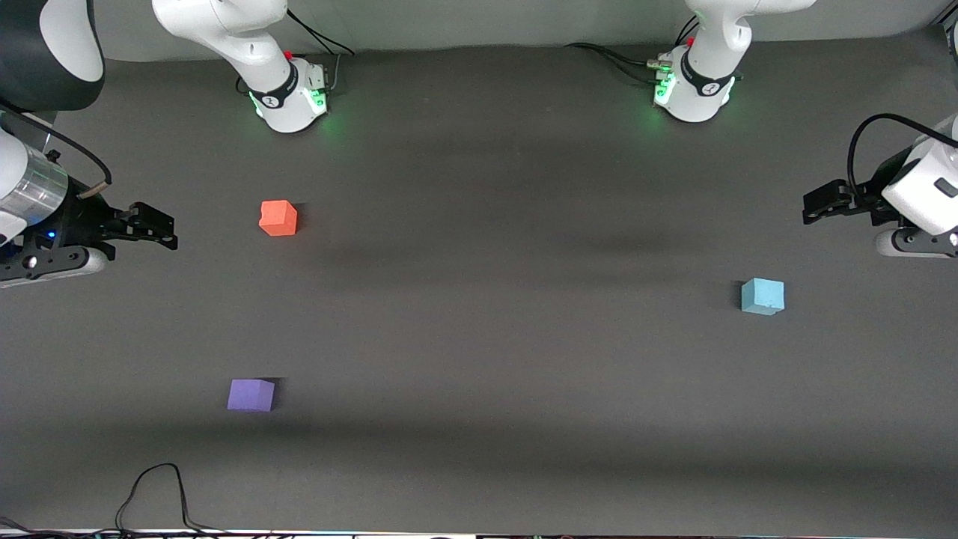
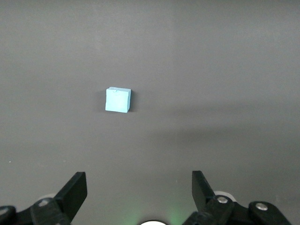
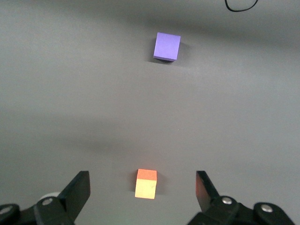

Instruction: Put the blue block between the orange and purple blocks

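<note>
The blue block (image 1: 763, 296) lies on the dark table toward the left arm's end; it also shows in the left wrist view (image 2: 117, 100). The orange block (image 1: 278, 218) and the purple block (image 1: 251, 394) lie toward the right arm's end, apart, the purple one nearer the front camera. Both show in the right wrist view, orange (image 3: 146, 183) and purple (image 3: 167, 46). My left gripper (image 1: 810, 206) (image 2: 139, 180) is open and empty, held off the table at its end, apart from the blue block. My right gripper (image 1: 166, 228) (image 3: 143, 180) is open and empty, apart from the orange block.
The two arm bases (image 1: 288, 97) (image 1: 692, 90) stand at the table's edge farthest from the front camera. A black cable (image 1: 157, 486) loops at the edge nearest the front camera, close to the purple block. The table (image 1: 509, 314) is a flat dark grey mat.
</note>
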You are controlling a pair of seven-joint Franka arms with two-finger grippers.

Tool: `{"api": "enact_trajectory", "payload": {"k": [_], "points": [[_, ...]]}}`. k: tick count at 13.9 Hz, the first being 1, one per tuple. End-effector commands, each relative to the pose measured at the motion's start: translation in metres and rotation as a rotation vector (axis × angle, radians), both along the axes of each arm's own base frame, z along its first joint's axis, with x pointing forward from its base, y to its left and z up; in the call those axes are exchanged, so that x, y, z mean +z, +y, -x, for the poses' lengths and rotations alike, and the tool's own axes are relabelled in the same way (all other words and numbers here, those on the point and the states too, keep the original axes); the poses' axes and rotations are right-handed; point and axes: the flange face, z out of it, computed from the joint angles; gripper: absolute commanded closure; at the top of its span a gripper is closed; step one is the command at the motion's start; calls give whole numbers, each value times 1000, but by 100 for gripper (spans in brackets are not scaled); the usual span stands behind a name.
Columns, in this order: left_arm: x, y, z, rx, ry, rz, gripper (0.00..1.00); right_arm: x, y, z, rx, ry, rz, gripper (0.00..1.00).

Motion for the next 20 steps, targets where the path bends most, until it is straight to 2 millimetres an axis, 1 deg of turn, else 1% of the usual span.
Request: {"api": "enact_trajectory", "payload": {"k": [1, 3, 5, 6, 7, 10, 11, 12, 13, 14, 16, 17, 19, 20], "points": [[9, 0, 6, -18, 1, 4, 0, 0, 1, 6, -10, -6, -10, 0], [4, 5, 4, -12, 11, 4, 0, 1, 0, 7, -12, -8, -10, 0], [-2, 14, 5, -52, 22, 1, 0, 1, 0, 7, -12, -8, -10, 0], [-5, 25, 6, -71, 24, -16, 0, 1, 0, 7, -12, -8, -10, 0], [-7, 47, 8, -85, 28, -15, 0, 1, 0, 7, -10, -8, -10, 0], [-13, 98, 15, -141, 25, -7, 0, 1, 0, 7, -12, -8, -10, 0], [-23, 107, 21, -145, 12, -8, 0, 1, 0, 7, -12, -8, -10, 0], [-35, 106, 25, -148, -10, -12, 0, 2, 0, 7, -12, -9, -11, 0], [-52, 104, 29, -153, -28, -15, 0, 2, 0, 7, -12, -9, -11, 0], [-68, 98, 32, -165, -45, -17, 0, 3, 0, 7, -12, -12, -11, 0], [-99, 91, 29, -181, -64, -18, 0, 4, 0, 8, -10, -12, -11, 0], [-119, 88, 27, -190, -82, -19, 0, 4, 0, 8, -10, -14, -11, 0], [-167, 84, 28, -203, -124, -24, 0, 5, 0, 8, -10, -15, -12, 0], [-192, 82, 24, -210, -129, -22, 0, 5, 0, 8, -9, -15, -12, 0]]}}
